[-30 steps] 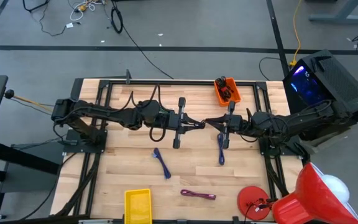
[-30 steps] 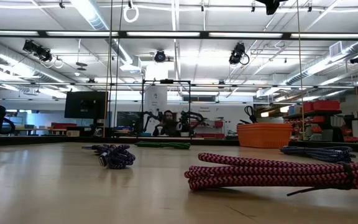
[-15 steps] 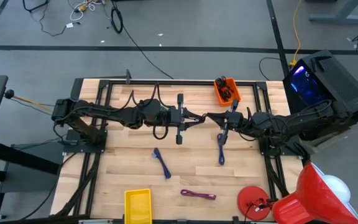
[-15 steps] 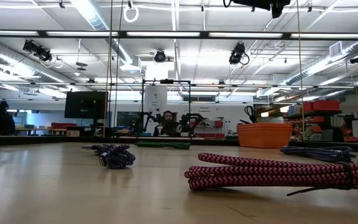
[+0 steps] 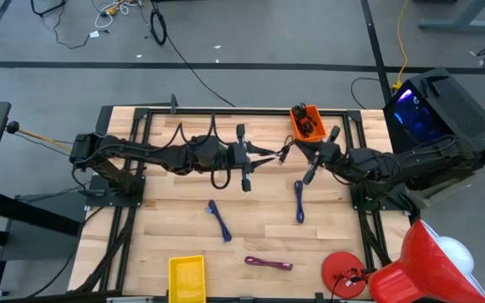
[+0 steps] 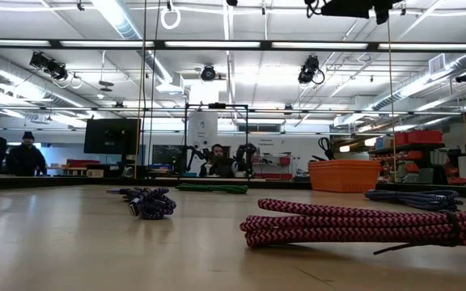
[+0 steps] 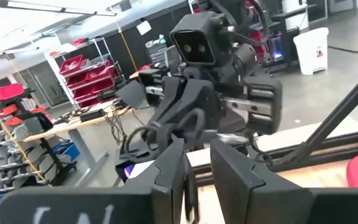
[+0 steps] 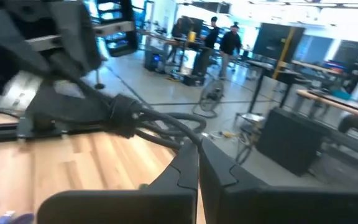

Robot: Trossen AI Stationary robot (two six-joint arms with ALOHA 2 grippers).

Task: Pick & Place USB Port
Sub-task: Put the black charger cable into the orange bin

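Observation:
Both grippers are high above the middle of the table with a thin black cable point(image 5: 281, 153) between them. My left gripper point(image 5: 268, 155) comes from the table's left and is part open at one end of the cable. My right gripper point(image 5: 296, 149) comes from the right and is shut on the cable, just on the near side of the orange bin point(image 5: 306, 123). In the right wrist view the cable point(image 8: 148, 121) runs in loose loops from my right gripper point(image 8: 196, 163) to the left gripper. The low view shows only an arm part point(image 6: 348, 6) at its top edge. My left gripper is part open around a thin dark stretch of the cable point(image 7: 191, 185) between its two fingers, coming level from the table's left. The cable is lifted clear of the table. Which part of the cable this is, I cannot tell. My right gripper pinches the cable point(image 8: 193, 142) between its two fingertips, coming level from the table's right. The cable leaves the fingertips in slack loops, past a thicker dark piece point(image 8: 124, 112), and is clear of the table.
Two blue cables point(image 5: 218, 220) point(image 5: 299, 202) and a pink-purple cable point(image 5: 268, 263) lie on the near half of the table. A yellow bin point(image 5: 187, 278) stands at the near edge and a red round thing point(image 5: 343, 273) at the near right. People stand in the room behind.
My right gripper has gone up and toward the table's far right, toward the orange bin, with the cable. My left gripper has gone a little toward the far edge. The two grippers stand farther apart, and the cable is drawn out between them.

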